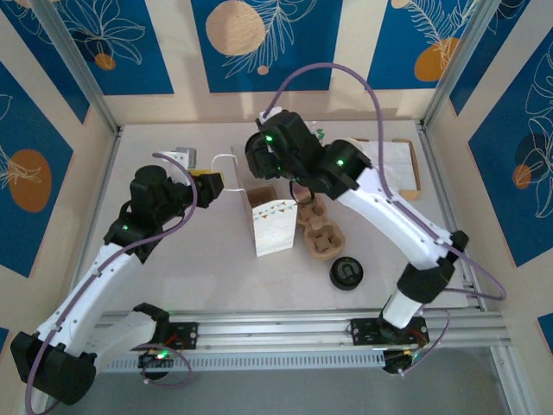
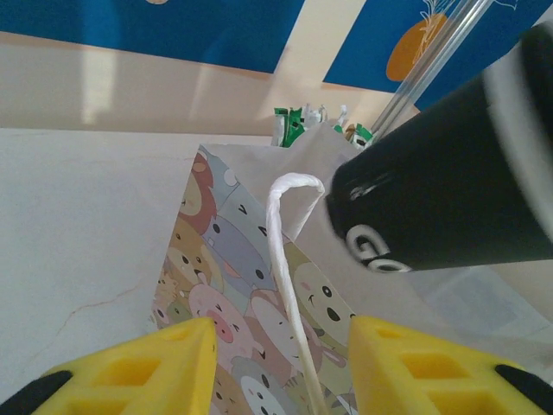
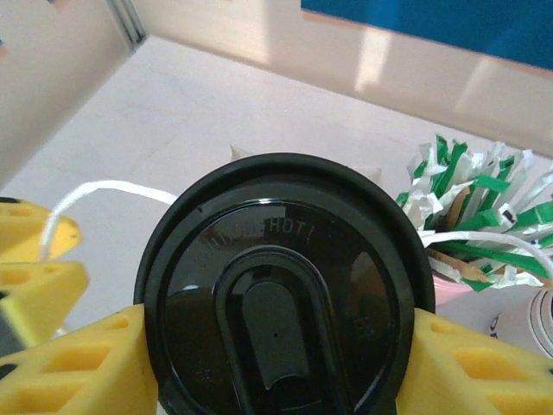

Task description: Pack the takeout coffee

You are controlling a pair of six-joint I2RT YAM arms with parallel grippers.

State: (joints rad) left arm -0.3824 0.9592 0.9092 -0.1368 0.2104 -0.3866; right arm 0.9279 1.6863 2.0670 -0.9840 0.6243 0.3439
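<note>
The takeout coffee shows its round black sip lid, marked "HOT!", from above. My right gripper is shut on it, a yellow finger pressed to each side. In the top view that gripper hangs over the open top of the upright paper bag. The bag is printed with cartoon animals and has a white cord handle. My left gripper is at the bag's left side. It is open, with the handle running between its yellow fingers and a gap on both sides.
A brown pulp cup carrier lies right of the bag, and a low black lid stack sits nearer the front. Green-and-white sachets stand behind the bag. A flat brown tray with white paper lies at the back right.
</note>
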